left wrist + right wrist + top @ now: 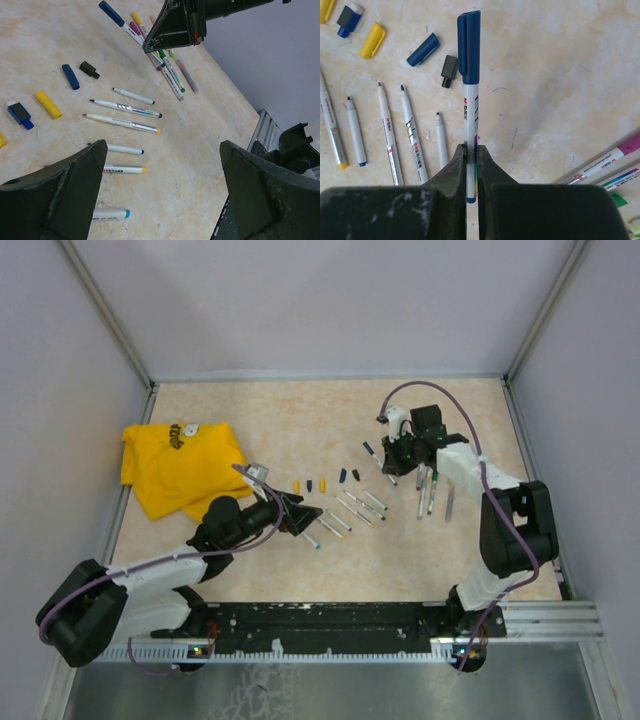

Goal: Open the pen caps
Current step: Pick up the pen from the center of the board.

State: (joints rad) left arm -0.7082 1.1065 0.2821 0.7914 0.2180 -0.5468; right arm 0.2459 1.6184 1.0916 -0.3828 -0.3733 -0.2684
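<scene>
right tool (471, 150) pinching pen barrel (471, 110), blue cap (469, 45) beyond tips; left tool (162, 147) spread.

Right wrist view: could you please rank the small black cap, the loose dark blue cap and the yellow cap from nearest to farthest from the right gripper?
Measured from the right gripper, which is shut on the blue-capped white pen:
1. The small black plastic cap, just left of the held pen's cap.
2. The loose dark blue plastic cap, farther up and left.
3. The yellow plastic cap, farthest to the left.
</scene>
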